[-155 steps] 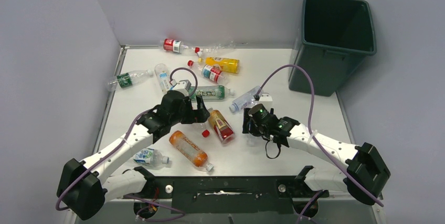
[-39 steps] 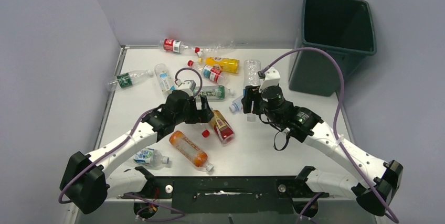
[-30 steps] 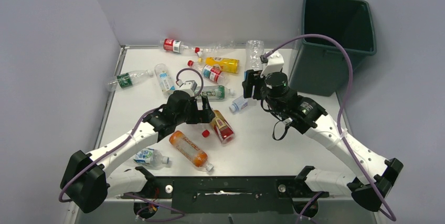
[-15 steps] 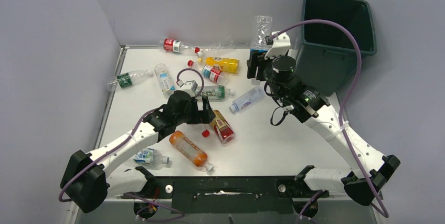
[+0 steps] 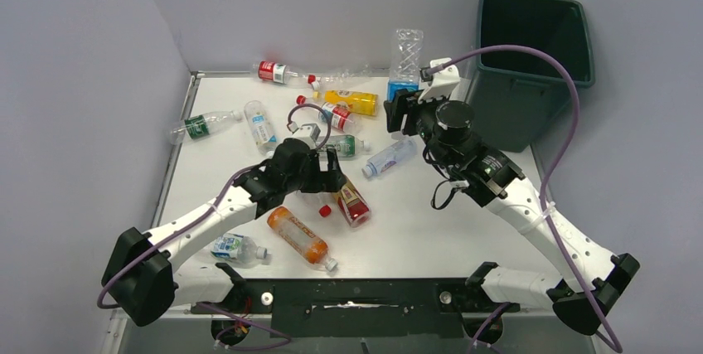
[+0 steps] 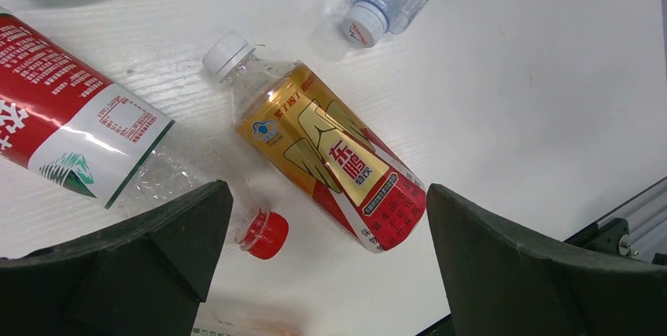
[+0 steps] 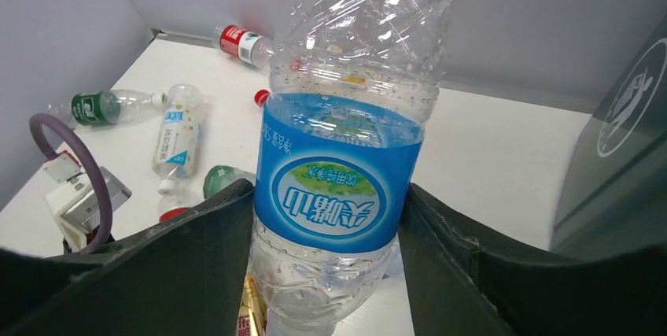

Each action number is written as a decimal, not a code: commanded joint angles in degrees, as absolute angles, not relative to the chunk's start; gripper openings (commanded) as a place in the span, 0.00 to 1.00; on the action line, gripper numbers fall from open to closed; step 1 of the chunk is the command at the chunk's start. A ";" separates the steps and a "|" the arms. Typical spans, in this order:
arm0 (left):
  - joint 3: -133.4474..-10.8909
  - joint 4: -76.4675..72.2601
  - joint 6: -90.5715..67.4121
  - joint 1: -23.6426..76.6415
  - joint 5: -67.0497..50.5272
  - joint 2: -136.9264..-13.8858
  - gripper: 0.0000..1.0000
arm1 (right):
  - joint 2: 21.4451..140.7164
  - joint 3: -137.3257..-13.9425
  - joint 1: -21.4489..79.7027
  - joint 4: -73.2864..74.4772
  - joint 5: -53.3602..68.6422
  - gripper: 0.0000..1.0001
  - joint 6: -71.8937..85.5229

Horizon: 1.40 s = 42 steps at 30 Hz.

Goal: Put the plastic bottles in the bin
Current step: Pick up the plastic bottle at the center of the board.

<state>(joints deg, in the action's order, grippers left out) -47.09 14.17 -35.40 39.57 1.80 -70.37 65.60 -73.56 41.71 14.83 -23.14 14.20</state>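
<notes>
At upper centre, the right gripper [image 5: 404, 105] pinches a blue-labelled bottle [image 5: 406, 51], just left of the bin [image 5: 530, 80]. The left gripper [image 6: 322, 194], spread wide, hangs over a gold-and-red bottle [image 6: 338, 159].

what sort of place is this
Probably a robot lab workcell: plain grey panels around a white table, two arms bolted at its edge, plastic bottles strewn near a green bin.

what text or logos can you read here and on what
"东鹏" with smaller "特饮": gold and red labelled bottle.
Three upside-down white characters, seemingly "康师傅": blue labelled bottle.
White round emblem, no words: bin.
Red labelled bottle: print too small to read.
All other labels: too small or blurred to read.
</notes>
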 commanded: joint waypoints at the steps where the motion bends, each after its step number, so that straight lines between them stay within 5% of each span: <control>1: -50.73 13.77 -35.41 40.81 3.29 -71.36 0.98 | 64.31 -70.04 42.60 9.49 -20.31 0.61 15.74; 42: -52.29 12.07 -34.72 42.40 3.45 -75.39 0.98 | 65.46 -69.89 44.22 9.26 -19.17 0.61 16.10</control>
<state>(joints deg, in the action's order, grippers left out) -49.65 14.59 -35.35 41.98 3.01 -75.70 66.32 -70.52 43.94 13.23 -19.77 15.62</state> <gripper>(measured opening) 0.977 0.607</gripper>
